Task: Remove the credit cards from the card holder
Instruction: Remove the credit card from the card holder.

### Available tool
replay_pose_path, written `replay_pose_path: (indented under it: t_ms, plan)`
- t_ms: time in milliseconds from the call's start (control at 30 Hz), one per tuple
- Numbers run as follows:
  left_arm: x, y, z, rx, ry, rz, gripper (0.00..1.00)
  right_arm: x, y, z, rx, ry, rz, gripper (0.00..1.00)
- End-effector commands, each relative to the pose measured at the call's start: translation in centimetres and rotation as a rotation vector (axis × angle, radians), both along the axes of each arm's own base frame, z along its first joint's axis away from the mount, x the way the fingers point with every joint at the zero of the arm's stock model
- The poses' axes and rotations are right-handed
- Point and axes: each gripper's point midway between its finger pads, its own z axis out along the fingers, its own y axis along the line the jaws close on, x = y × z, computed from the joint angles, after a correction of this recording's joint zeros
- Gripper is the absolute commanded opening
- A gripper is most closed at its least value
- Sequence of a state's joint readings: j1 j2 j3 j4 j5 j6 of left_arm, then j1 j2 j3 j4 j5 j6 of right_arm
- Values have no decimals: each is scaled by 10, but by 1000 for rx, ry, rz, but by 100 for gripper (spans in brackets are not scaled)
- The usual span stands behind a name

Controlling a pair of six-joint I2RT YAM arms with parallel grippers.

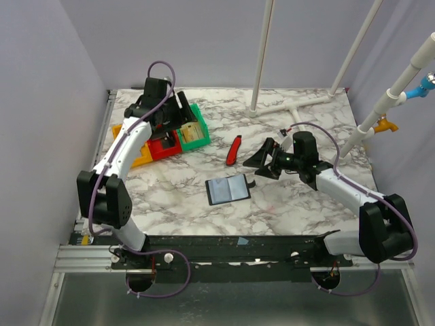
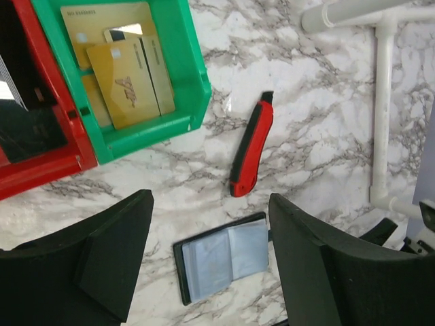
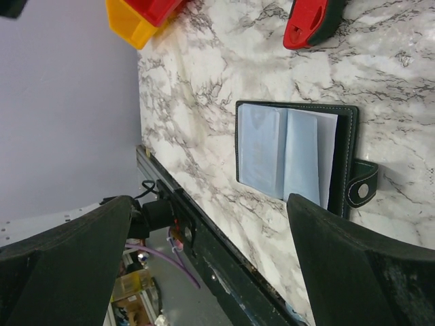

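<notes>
The card holder (image 1: 228, 189) lies open on the marble table, bluish-grey pockets facing up; no card shows in them. It also shows in the left wrist view (image 2: 221, 258) and the right wrist view (image 3: 296, 153). Several tan-gold credit cards (image 2: 126, 75) lie in the green bin (image 1: 198, 121). My left gripper (image 1: 178, 107) hangs open and empty above the bins, its jaws (image 2: 211, 204) wide apart, well above the table. My right gripper (image 1: 262, 159) is open and empty, to the right of and behind the card holder, with nothing between its jaws (image 3: 207, 204).
A red-and-black tool (image 1: 234, 149) lies between the bins and my right gripper, also in the left wrist view (image 2: 251, 153). A red bin (image 1: 163, 146) and an orange bin (image 1: 139, 159) stand left of the green one. A white pipe frame (image 1: 285, 109) stands at the back.
</notes>
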State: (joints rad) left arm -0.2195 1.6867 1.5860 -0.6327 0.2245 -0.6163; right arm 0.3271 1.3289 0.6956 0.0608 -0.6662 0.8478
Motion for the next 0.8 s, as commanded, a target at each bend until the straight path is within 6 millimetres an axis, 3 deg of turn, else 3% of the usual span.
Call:
replay_pose_path:
  t_ms: [0,200,433,600,767]
  plan:
    - [-43,-15,5,-42,-34,-68,71,8,-2,-5,-38,-24,-14,100]
    - [-104,-34,-11,-46,-36,-136,71,6,1,-16,-85,-21,-7,100]
    - [-164,-71,-61,-76,54,-246,67,4,10,-22,-106,-16,7,100]
    - [-186,-91,-91,-124,114,-286,52,3,14,-23,-119,-18,10,100]
    - [-189,-100,-109,-135,147,-298,21,1,18,-27,-129,-11,18,100]
